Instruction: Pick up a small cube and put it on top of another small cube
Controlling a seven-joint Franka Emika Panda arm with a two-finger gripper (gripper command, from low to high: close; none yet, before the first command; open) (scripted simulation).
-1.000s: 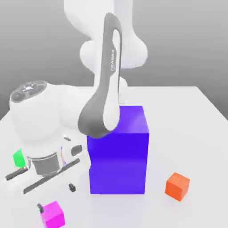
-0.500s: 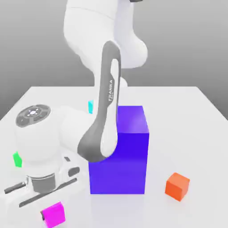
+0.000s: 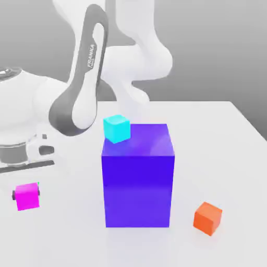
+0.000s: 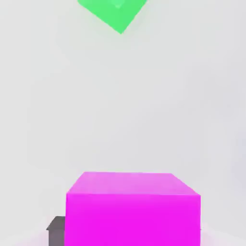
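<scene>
My fingers [image 3: 26, 194] are clamped on the magenta cube [image 3: 27, 196], one on either side, and it has risen off the desk [image 3: 156, 245] where it sat half a second ago. So the picking up looks done, and what remains is the carry and the stacking. The green cube [image 4: 117, 14] lies apart from my load, one corner pointing toward it in the hand view. I judge the bare desk between them wide enough to cross, if I keep my cube's lower edges above the green top. The big blue-violet block [image 3: 138, 187], bearing the cyan cube [image 3: 117, 129], stands off toward the exterior view's right, with the orange cube [image 3: 207, 218] beyond.
</scene>
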